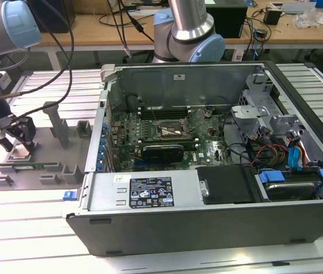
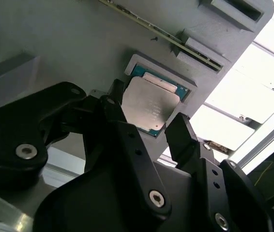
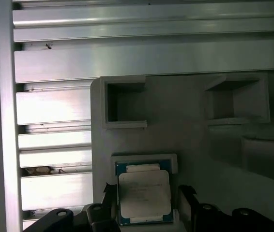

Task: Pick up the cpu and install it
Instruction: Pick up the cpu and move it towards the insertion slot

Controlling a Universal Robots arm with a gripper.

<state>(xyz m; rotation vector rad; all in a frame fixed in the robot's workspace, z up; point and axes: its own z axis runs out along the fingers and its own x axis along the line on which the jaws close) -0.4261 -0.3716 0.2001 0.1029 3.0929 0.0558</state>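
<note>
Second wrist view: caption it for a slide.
Open end effector straddling the cpu, which sits in its grey tray.

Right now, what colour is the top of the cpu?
The cpu top is pale silver with a darker rim, best seen in the second wrist view.

A big open computer case (image 1: pixel 207 228) lies on a silver table (image 1: pixel 30 228) made of long metal slats, with a green motherboard (image 1: pixel 128 132) flat inside it. Blue and red wires (image 1: pixel 294 157) bunch up in the case on the exterior view's right, and a printed sticker (image 1: pixel 151 192) sits by its near wall. A grey plastic tray (image 1: pixel 50 153) with little pockets lies just beside the case, on the exterior view's left.
</note>
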